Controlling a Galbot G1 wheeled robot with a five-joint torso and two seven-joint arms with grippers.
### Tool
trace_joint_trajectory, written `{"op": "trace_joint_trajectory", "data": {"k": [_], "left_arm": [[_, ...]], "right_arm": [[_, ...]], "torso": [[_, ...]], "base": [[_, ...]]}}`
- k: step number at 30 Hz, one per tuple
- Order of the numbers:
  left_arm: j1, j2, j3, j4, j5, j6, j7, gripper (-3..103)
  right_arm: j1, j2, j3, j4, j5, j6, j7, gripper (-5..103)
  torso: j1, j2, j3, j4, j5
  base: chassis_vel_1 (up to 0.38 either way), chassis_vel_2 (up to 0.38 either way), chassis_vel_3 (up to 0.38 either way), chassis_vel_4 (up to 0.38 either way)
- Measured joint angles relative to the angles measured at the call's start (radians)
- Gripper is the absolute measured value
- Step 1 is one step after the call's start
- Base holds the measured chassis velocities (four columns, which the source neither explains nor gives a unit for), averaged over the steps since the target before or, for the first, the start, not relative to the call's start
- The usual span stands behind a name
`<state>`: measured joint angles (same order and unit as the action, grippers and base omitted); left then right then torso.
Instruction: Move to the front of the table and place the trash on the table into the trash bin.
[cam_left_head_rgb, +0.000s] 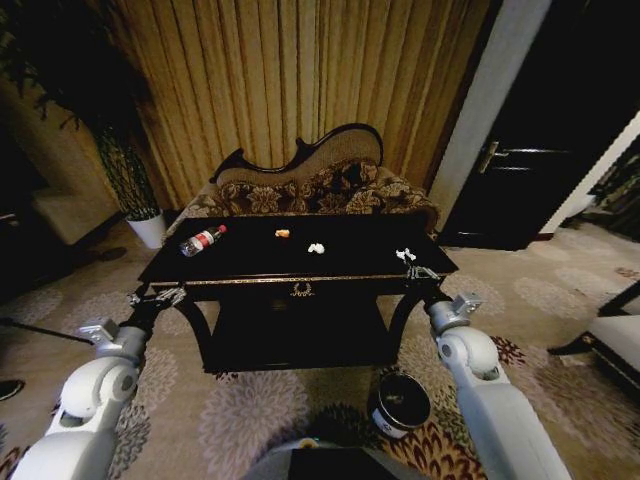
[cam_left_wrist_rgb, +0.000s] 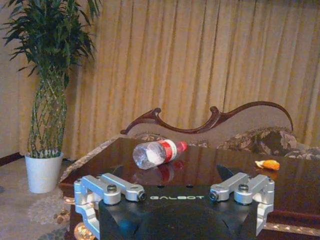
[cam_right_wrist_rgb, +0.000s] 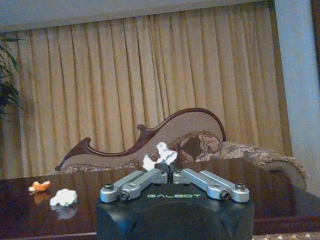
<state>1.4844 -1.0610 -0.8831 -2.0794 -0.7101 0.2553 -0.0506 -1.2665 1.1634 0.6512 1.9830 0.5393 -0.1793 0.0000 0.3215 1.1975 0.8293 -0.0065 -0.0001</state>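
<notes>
Left gripper (cam_left_head_rgb: 167, 296) at the table's (cam_left_head_rgb: 250, 262) front left corner, jaws wide apart, holding nothing. Bottle (cam_left_head_rgb: 202, 240) lies on its side near the back left corner of the table, red cap toward the sofa (cam_left_head_rgb: 330, 185). Orange scrap (cam_left_head_rgb: 283, 233) sits near the back edge around the middle, white scrap (cam_left_head_rgb: 316, 248) just beside it toward the front. Right gripper (cam_left_head_rgb: 420, 272) at the front right corner, jaws pinched together on a white paper wad (cam_right_wrist_rgb: 161, 156), wad sticking up past the tips. Bin (cam_left_head_rgb: 400, 404) stands on the carpet below the front edge, toward the right, between table and robot, mouth open upward. Step in hand looks like carrying the wad to the bin: keep the pinch tight, lift clear of the table edge, swing back and down until centred over the bin mouth, let go low so the light paper can't drift out
</notes>
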Motion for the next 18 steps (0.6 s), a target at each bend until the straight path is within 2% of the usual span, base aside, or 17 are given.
{"op": "trace_joint_trajectory", "data": {"k": [8,12,18], "left_arm": [[-0.001,-0.003,0.003,-0.001,0.001,-0.001,0.001,100],[-0.001,-0.006,0.004,0.0,0.001,-0.002,0.001,100],[0.005,-0.008,-0.006,0.003,0.001,-0.009,0.001,100]], "right_arm": [[-0.001,0.007,0.003,-0.013,-0.003,0.007,0.0,1],[-0.013,0.013,0.016,-0.027,-0.004,0.007,0.0,1],[-0.076,0.022,0.046,-0.107,-0.073,0.024,0.0,1]], "torso": [[0.0,0.0,0.0,0.0,-0.0001],[-0.001,0.0,0.0,-0.0001,0.0],[0.001,0.0,0.0,0.0,-0.0001]], "base": [[0.122,-0.114,-0.115,0.121],[0.017,-0.025,-0.009,0.016],[0.0,0.0,0.0,0.0]]}}
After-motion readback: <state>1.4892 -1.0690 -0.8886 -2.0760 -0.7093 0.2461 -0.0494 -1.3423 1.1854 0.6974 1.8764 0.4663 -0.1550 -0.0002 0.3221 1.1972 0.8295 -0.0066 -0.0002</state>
